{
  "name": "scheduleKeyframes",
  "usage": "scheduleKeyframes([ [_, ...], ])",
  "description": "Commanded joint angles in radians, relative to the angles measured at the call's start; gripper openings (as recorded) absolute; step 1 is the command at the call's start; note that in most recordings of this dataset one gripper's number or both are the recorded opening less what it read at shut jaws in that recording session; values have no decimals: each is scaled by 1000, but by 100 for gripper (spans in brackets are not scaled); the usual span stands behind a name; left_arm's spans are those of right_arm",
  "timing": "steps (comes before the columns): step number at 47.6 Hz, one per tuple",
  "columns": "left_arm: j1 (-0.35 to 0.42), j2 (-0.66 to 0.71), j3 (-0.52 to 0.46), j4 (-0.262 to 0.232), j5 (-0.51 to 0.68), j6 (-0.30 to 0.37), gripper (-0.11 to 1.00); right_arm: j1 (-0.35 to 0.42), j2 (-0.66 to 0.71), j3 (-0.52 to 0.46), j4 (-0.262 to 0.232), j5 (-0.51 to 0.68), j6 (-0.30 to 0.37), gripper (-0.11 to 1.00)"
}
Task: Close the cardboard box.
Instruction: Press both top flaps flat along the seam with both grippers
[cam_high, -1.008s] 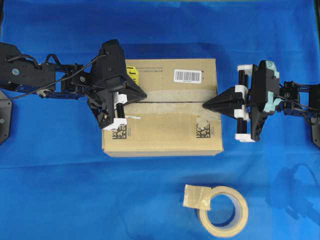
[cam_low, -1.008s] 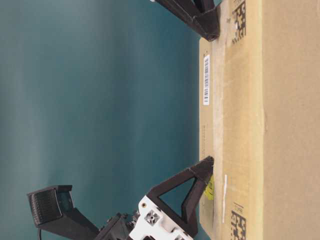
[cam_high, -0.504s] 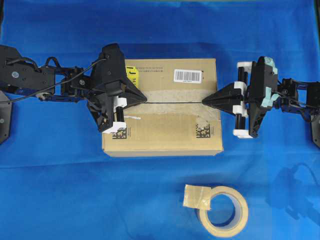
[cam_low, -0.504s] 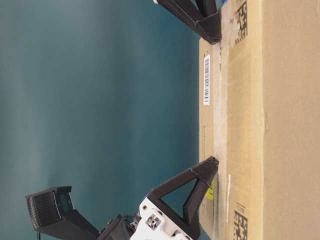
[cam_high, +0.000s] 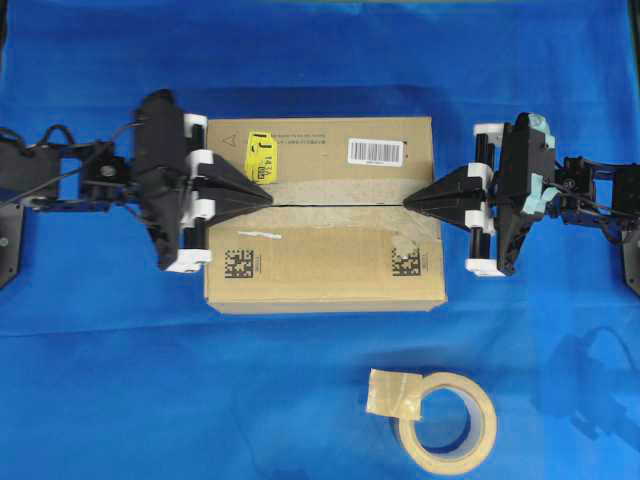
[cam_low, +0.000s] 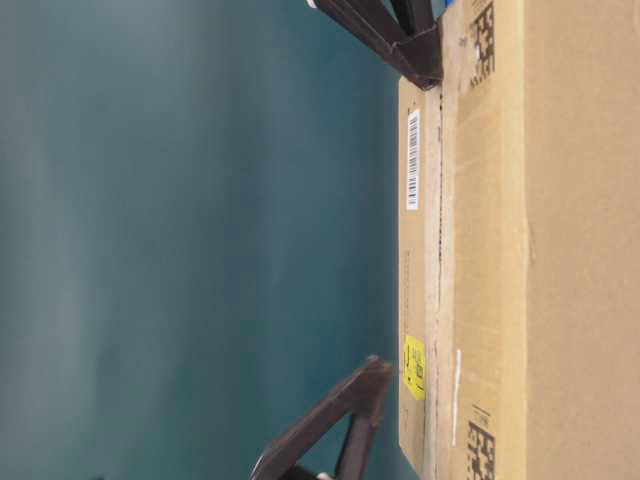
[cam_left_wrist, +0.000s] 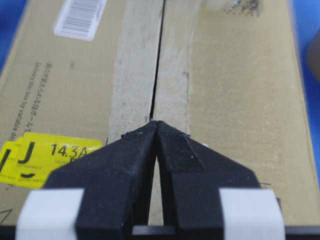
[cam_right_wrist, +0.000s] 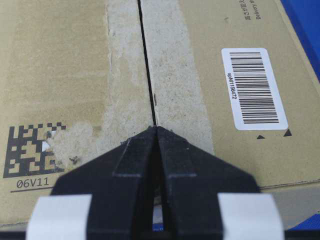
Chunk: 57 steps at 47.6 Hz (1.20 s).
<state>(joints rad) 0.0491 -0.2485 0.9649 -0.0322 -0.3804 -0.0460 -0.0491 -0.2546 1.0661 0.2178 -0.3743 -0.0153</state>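
- Left claw (cam_high: 268, 194) is lying flat over the left end of the cardboard box (cam_high: 330, 270), fingers pressed together, gripping nothing. Tip is pointing along the centre seam (cam_high: 340, 204); table-level view shows it held just off the box top.
- Yellow sticker (cam_high: 260, 157) is showing just behind the left claw tip, on the far flap.
- Cardboard box is sitting mid-tabletop (cam_high: 120, 380), slightly toward the far edge. Both top flaps are lying down flat, meeting at a thin dark seam with old tape strips along it.
- White barcode label (cam_high: 375, 151) is sitting on the far flap; square codes on the near flap.
- Right claw (cam_high: 408, 205) is clenched empty, tip at the seam's right end, at the box top.
- Tape roll (cam_high: 445, 418) is lying near the front edge, well apart from the box.
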Motion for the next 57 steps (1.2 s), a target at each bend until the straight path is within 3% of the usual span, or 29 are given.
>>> scheduleKeyframes([
  [1, -2, -31, 40, -2, -103, 17, 0, -6, -3, -8, 3, -8, 2, 0],
  [8, -2, -21, 126, -2, -252, 48, 0, -6, -3, -8, 3, -8, 2, 0],
  [18, 2, 17, 190, -2, -368, 52, 0, -6, -3, -9, 3, -8, 2, 0],
  [57, 6, 83, 201, -2, -382, 49, 0, -6, -3, -6, 3, -8, 3, 0],
])
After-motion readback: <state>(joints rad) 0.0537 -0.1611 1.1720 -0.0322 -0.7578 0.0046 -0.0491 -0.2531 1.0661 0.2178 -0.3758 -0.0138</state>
